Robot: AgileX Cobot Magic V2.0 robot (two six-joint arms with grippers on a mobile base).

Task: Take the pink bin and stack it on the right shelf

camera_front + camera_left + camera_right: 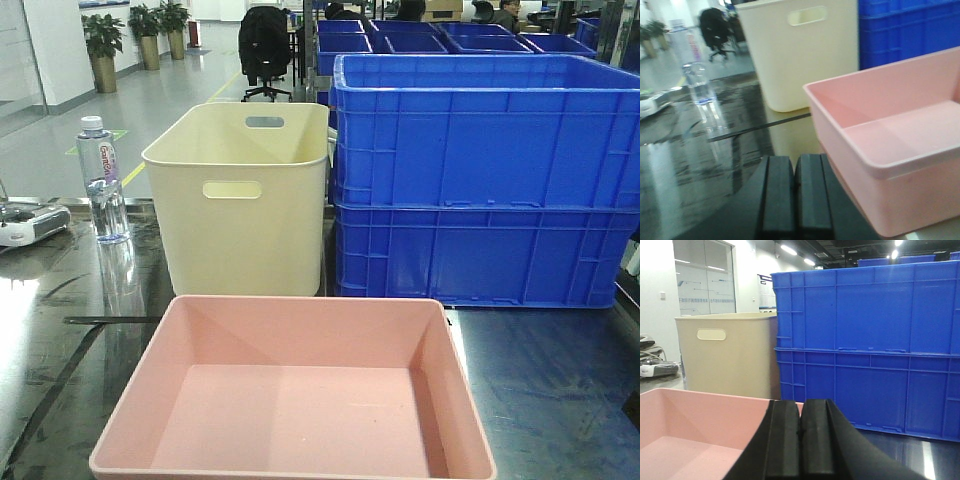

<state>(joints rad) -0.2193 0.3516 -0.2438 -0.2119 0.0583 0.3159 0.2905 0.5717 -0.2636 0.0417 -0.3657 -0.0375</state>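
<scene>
the pink bin (300, 400) is sitting empty on the dark glossy shelf (560, 380), just in front of the cream bin (245, 195) and the stacked blue crates (480, 180). the left claw (795, 195) is hovering pressed shut just left of the bin's wall. the right claw (801, 440) is sitting closed too, empty, the bin to its left. a water bottle (103, 180) is standing well off left.
</scene>
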